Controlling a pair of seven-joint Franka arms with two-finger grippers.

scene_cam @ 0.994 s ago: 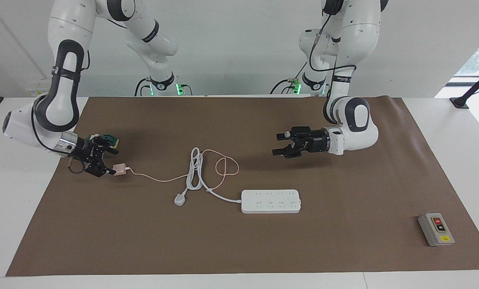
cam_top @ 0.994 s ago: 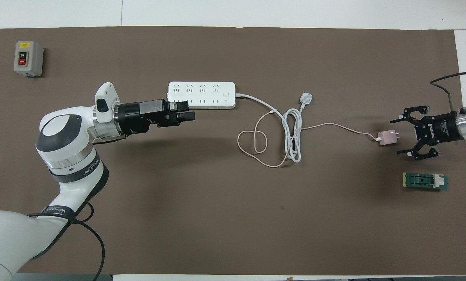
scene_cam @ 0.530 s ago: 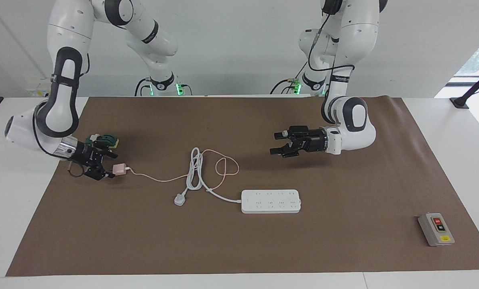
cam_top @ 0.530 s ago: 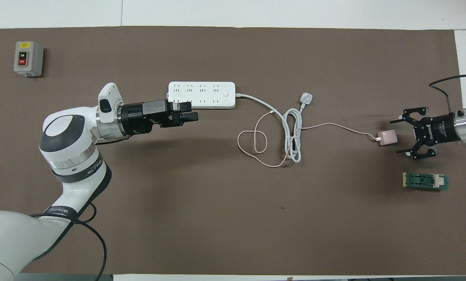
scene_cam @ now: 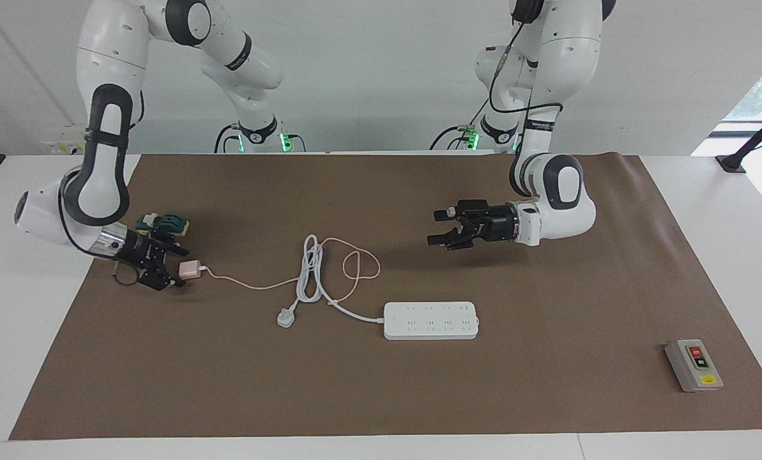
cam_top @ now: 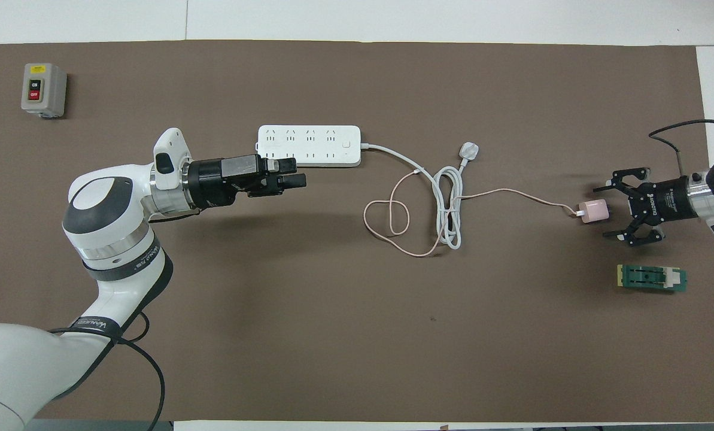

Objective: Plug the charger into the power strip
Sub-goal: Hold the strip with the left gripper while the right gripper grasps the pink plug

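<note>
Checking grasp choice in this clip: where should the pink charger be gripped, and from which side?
Probably across the flat sides of the charger cube, coming from the right arm's end of the table, where the open right hand already waits. Its pink cable leaves the face toward the power strip, so that end is obstructed.

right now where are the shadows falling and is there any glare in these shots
Facing view: soft shadow on the brown mat under the left end effector; the window at the left arm's end is blown out bright. Overhead view: a broad soft shadow lies on the mat nearer the robots than the left arm, a fainter one by the right end effector; the power strip shows no glare.
</note>
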